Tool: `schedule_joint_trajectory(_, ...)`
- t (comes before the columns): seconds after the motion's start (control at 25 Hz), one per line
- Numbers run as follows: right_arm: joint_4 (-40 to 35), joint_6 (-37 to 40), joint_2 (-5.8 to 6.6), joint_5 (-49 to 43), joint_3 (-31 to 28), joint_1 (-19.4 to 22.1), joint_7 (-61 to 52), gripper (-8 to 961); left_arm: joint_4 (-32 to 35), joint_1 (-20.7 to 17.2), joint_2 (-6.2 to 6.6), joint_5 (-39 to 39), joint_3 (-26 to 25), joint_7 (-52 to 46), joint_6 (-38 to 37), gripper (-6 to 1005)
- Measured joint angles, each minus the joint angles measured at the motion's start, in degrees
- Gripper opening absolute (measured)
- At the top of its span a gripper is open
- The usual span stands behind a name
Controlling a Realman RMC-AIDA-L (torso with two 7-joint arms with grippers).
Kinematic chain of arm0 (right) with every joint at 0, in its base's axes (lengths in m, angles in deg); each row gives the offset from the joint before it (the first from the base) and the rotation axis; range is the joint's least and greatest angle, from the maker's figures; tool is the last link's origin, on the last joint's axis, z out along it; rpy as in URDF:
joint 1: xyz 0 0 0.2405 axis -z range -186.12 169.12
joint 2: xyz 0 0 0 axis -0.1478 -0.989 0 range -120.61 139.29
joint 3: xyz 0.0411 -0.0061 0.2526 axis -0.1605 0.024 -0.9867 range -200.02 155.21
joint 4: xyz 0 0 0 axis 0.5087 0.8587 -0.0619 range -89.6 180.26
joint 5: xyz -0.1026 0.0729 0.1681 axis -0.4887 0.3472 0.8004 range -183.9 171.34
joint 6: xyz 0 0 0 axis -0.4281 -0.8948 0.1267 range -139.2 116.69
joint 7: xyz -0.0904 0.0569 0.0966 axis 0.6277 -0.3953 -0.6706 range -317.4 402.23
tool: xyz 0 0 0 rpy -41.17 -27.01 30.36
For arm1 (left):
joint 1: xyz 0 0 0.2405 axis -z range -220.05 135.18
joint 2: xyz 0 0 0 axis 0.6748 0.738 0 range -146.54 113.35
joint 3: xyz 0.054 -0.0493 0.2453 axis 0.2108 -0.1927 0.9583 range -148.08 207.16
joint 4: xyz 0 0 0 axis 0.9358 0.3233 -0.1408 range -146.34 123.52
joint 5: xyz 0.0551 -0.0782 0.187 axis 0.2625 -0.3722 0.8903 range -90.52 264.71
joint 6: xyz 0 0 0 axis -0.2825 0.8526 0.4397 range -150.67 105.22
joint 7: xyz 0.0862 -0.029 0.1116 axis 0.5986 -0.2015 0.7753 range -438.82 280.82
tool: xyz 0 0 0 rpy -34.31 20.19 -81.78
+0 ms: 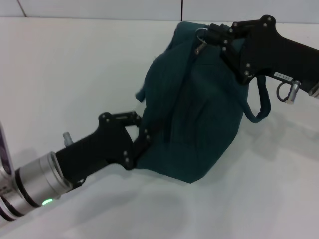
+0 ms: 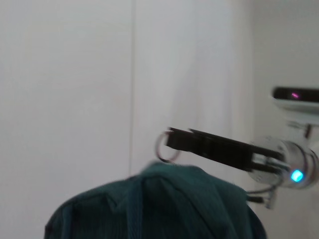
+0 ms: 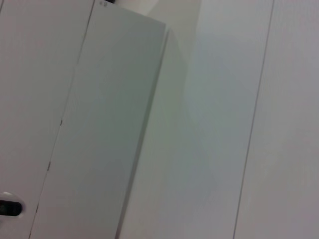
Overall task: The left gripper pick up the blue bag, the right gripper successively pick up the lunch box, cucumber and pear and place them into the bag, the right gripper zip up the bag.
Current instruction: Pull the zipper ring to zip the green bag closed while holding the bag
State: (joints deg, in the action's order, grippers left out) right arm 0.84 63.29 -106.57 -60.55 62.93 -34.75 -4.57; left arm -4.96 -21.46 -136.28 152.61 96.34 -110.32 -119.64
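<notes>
A plain white, smooth-topped table (image 1: 75, 74) fills the head view, running from the near edge to a far edge where it meets a pale wall. Above it, right of centre, hangs a large dark teal-blue fabric bag (image 1: 199, 119), bulging and humped, held up by my right gripper. One rope-like handle (image 1: 259, 107) loops off its right side.
</notes>
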Motion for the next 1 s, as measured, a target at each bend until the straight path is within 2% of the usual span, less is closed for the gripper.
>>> schedule_joint_trajectory(0.08, -0.1, 0.1, -0.01, 0.0, 0.0, -0.1, 0.5, 12, -0.1, 0.0, -0.09, -1.5, 0.0, -1.4, -0.3, 116)
schedule_joint_trajectory(0.44, -0.4, 0.2, -0.11, -0.2, 1.0, -0.5, 3.0, 11, 0.1, 0.8, -0.08, -3.4, -0.1, -7.7, -2.1, 323)
schedule_joint_trajectory(0.88, 0.1, 0.3, -0.26, 0.0, 2.3, -1.5, 5.1, 11, -0.1, 4.3, -0.19, -7.4, -0.1, -16.5, -0.2, 762)
schedule_joint_trajectory(1.0, 0.2, 0.8, -0.27, 0.9, 3.5, -1.5, 5.5, 12, -0.1, 4.3, -0.19, -8.9, -0.1, -16.7, 0.3, 821)
